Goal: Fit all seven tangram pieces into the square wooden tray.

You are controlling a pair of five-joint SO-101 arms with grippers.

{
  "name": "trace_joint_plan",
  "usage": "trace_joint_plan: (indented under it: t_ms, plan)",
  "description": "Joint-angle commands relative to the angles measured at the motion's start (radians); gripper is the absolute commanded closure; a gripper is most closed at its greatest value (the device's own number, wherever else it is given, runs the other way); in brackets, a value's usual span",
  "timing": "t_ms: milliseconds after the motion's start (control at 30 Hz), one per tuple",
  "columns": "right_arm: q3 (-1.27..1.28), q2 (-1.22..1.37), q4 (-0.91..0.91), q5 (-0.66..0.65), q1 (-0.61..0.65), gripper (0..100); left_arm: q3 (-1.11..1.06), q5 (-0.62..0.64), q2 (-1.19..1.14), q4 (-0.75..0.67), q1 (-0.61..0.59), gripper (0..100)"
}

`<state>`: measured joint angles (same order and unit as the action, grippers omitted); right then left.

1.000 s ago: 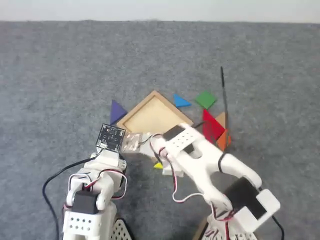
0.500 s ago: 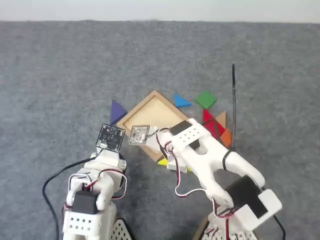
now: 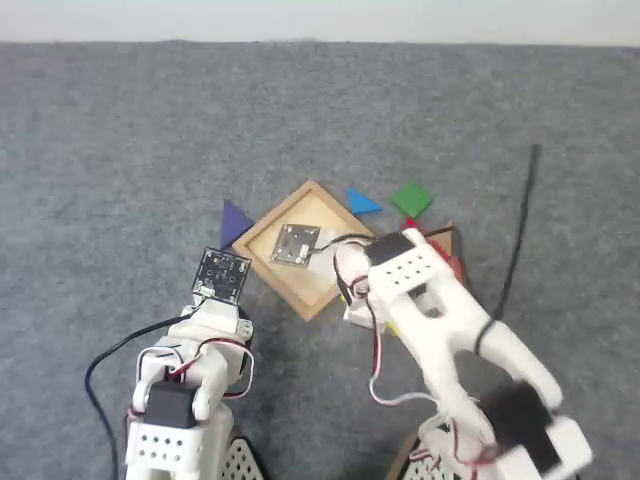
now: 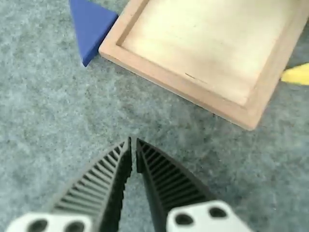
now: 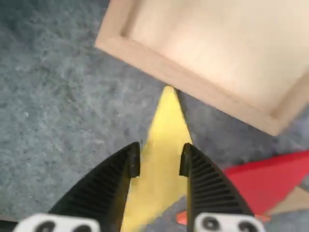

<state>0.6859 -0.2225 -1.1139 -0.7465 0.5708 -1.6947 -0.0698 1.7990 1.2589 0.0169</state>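
At the left, the left arm's fingers (image 4: 112, 176) hang low over the grey felted desk (image 3: 120, 140), pressed almost together with nothing between them, just short of the tray's near rim. Beyond them a dark blue flat triangle (image 4: 89, 24) lies on the desk, one corner close against the outer edge of the square wooden tray (image 4: 186, 86), whose floor is bare. At the tray's other near side a yellow flat parallelogram (image 5: 166, 116) lies on the desk, its tip touching the rim from outside. The right arm's fingers (image 5: 120, 176) are parted only narrowly and stand astride it, just above its wider part. Farther right a small bright blue triangle (image 3: 362, 203) and a green square (image 3: 411, 198) sit beside the tray's far edge, and a large red triangle (image 5: 260, 174) lies next to the yellow piece, over a tan piece (image 3: 444, 237). The yellow piece is probably light, stiff and smooth — thin enough that the soft surface offers little edge to catch. A pinch across its two slanting sides near the middle looks safest; the tip would likely slip out.
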Motion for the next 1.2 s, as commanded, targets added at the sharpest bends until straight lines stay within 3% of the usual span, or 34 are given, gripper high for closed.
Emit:
trace_joint_plan:
  t_ms: [0, 267, 500, 833, 1033, 1167]
  plan:
    - [-0.015, -0.136, -0.03, 0.011, -0.015, 87.6, 0.01, -0.002, 0.017, 0.002, 0.0, 98]
    - [-0.008, -0.162, -0.11, 0.051, -0.03, 86.2, 0.01, -0.002, 0.017, 0.002, 0.0, 98]
    - [-0.008, -0.17, -0.094, 0.241, -0.077, 70.5, 0.01, -0.002, 0.017, 0.002, 0.0, 98]
    - [0.063, -0.171, -0.073, 0.298, -0.056, 79.9, 0.01, -0.002, 0.017, 0.002, 0.0, 98]
    - [0.226, -0.205, 0.07, 0.264, 0.038, 62.6, 0.01, -0.002, 0.017, 0.002, 0.002, 98]
    - [0.235, -0.203, 0.07, 0.255, 0.035, 61.6, 0.01, -0.002, 0.017, 0.002, 0.0, 98]
